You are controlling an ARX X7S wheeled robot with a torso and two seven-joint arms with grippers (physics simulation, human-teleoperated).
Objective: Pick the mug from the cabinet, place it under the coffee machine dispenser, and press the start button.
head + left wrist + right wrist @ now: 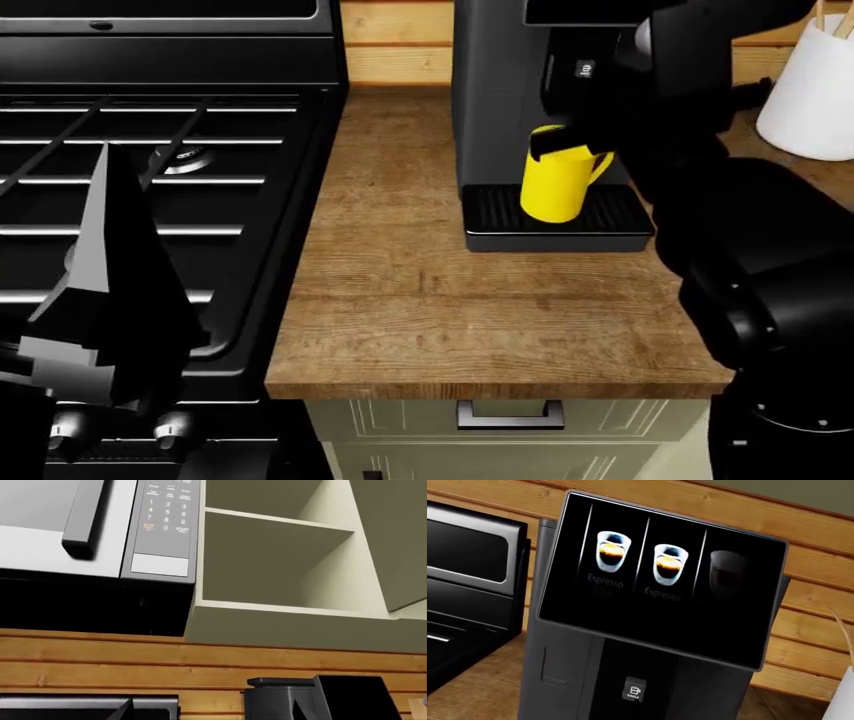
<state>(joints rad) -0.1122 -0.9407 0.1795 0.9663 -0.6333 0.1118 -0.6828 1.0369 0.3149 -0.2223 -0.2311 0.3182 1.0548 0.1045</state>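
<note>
1. The yellow mug (557, 182) stands upright on the ribbed black drip tray (625, 212) of the dark grey coffee machine (497, 95), under the overhanging dispenser block (567, 68). Its handle faces the right arm's side. The placing step looks done.

2. By its look the mug would handle as a stiff, light thing with a smooth, slightly tapered wall. That wall could slip in a pinch, so the rim or the small handle seems the surer hold if it ever needs shifting. A knock from the side could slide it off the tray.

3. The start button (634, 690) is a tiny dark key with a pale cup icon, set in the narrow black panel below the display (660, 577) with its espresso pictures. It is rigid and very small, so I judge it wants a short, straight push from one fingertip rather than any grasp.

4. The right arm (694, 120) reaches forward and up in front of the machine, hiding part of its face. Its wrist camera looks squarely at the display and button. Its end effector shows beside the mug's rim, but released or clenched cannot be told.

5. The left arm (100, 300) hangs low over the stove (200, 120), well apart from the machine. Its wrist camera points up at the microwave (100, 530) and the cabinet shelf (280, 525). Its end effector's state cannot be told either.
</note>
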